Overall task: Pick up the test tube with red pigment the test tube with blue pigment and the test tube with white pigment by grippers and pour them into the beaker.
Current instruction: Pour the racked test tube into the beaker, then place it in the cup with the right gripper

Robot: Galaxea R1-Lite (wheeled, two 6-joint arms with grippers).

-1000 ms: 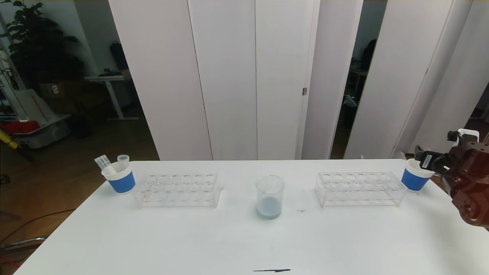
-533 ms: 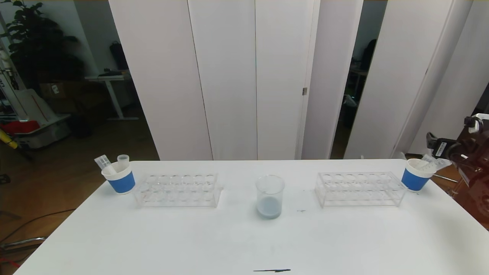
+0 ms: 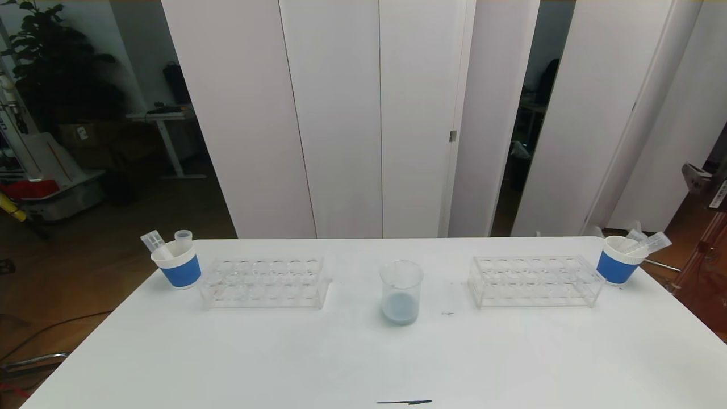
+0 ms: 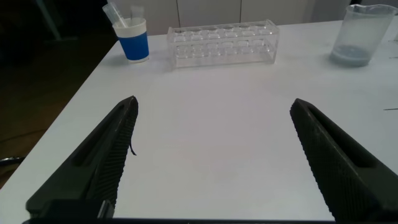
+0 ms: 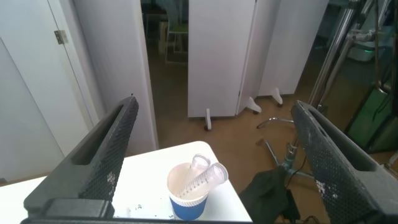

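- right gripper point(image 5: 211, 155) has backed up and away from the far-right cup point(image 3: 618, 262), almost out of the head view now
- the empty tubes point(image 3: 647, 244) sticking out of that cup are uncovered now

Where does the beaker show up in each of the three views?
Head view: the beaker stands mid-table between the two clear racks, with pale blue-grey contents at its bottom.
Left wrist view: the beaker is at the picture's top right corner, beyond the left gripper, whose jaws are open.
Right wrist view: not in it.
Shared landmark: the left rack, beside the left blue-banded cup.
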